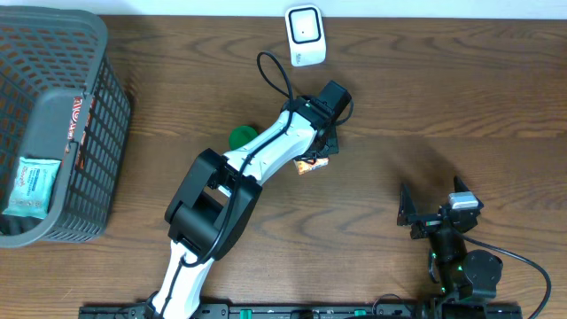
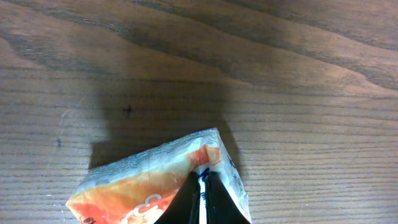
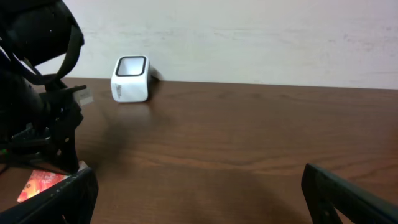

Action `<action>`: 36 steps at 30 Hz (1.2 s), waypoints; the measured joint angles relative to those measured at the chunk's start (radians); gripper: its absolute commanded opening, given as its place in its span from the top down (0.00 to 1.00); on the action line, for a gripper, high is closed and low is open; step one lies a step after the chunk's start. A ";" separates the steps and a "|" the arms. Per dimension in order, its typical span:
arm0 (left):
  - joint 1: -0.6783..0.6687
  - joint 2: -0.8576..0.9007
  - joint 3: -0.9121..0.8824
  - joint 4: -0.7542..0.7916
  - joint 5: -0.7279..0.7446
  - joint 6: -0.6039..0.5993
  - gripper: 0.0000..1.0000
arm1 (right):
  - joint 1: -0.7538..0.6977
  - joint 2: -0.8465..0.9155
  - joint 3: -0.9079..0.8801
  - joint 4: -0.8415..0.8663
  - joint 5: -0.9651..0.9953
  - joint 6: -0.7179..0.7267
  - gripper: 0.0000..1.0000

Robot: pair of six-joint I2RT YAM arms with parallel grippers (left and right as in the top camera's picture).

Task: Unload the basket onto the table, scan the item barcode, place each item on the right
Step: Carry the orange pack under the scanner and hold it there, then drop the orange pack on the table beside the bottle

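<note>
An orange and white snack packet (image 2: 149,183) hangs just above the wood, and my left gripper (image 2: 202,199) is shut on its upper edge. From overhead the packet (image 1: 311,165) peeks out under the left gripper (image 1: 324,142) near the table's middle. The white barcode scanner (image 1: 305,35) stands at the far edge, behind that gripper; it also shows in the right wrist view as a white scanner (image 3: 131,79). My right gripper (image 1: 423,215) rests at the front right, open, with nothing between its fingers (image 3: 348,199).
A grey mesh basket (image 1: 89,133) sits at the left edge with a light blue packet (image 1: 32,186) inside. A green round object (image 1: 240,136) lies beside the left arm. A black cable (image 1: 276,75) loops above the arm toward the scanner.
</note>
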 measured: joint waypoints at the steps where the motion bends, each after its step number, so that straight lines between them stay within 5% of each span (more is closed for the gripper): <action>1: 0.000 -0.001 0.000 -0.001 0.000 -0.002 0.93 | 0.000 0.000 0.000 0.000 0.000 0.000 0.01; 3: 0.000 -0.005 0.000 -0.005 0.000 -0.002 0.92 | 0.000 0.000 0.000 0.000 0.000 0.000 0.01; 10: 0.003 -0.179 0.004 -0.010 -0.059 0.003 0.20 | 0.000 0.000 0.000 0.000 0.000 0.000 0.01; 15: 0.010 -0.360 0.046 -0.018 -0.151 0.012 0.02 | 0.000 0.000 0.000 0.000 0.000 0.000 0.01; 23: 0.209 -0.552 0.050 -0.032 -0.285 0.127 0.02 | 0.000 0.000 0.000 0.000 0.000 0.000 0.01; 28: 0.593 -0.788 0.063 -0.106 -0.331 0.160 0.02 | 0.000 0.000 0.000 0.000 0.000 0.000 0.01; 36: 0.978 -0.817 0.076 -0.305 -0.344 0.151 0.02 | 0.000 0.000 0.000 0.000 0.000 0.000 0.01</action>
